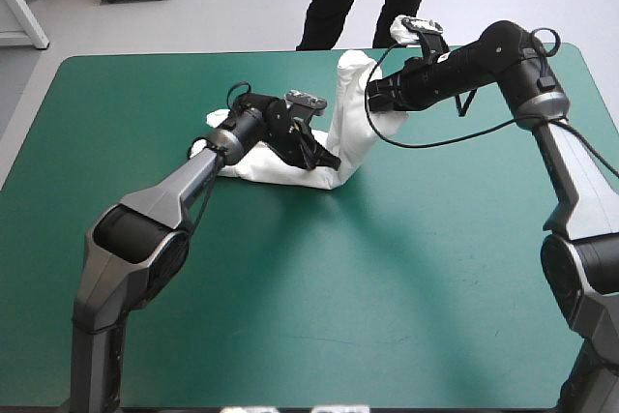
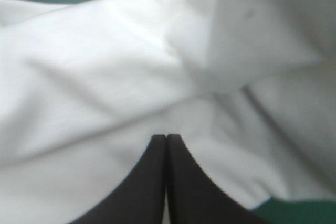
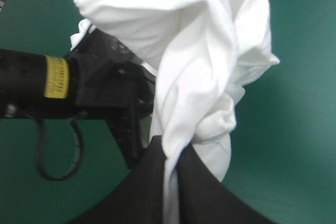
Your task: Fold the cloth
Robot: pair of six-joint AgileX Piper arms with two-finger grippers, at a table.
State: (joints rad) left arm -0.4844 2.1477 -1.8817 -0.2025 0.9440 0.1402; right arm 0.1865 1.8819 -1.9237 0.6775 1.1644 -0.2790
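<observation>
My left hand (image 1: 321, 152) sits low on the teal-green table (image 1: 290, 316), black fingers (image 2: 152, 182) together with nothing between, over the white T-shirt (image 1: 350, 137). From it the T-shirt runs as one long band rightward and up to my raised right hand (image 1: 375, 96), clamped on a bunched end, so that hand looks best placed to carry cloth over. Sleeves and collar are lost in the folds, and my left arm (image 1: 184, 186) covers part of what lies flat.
</observation>
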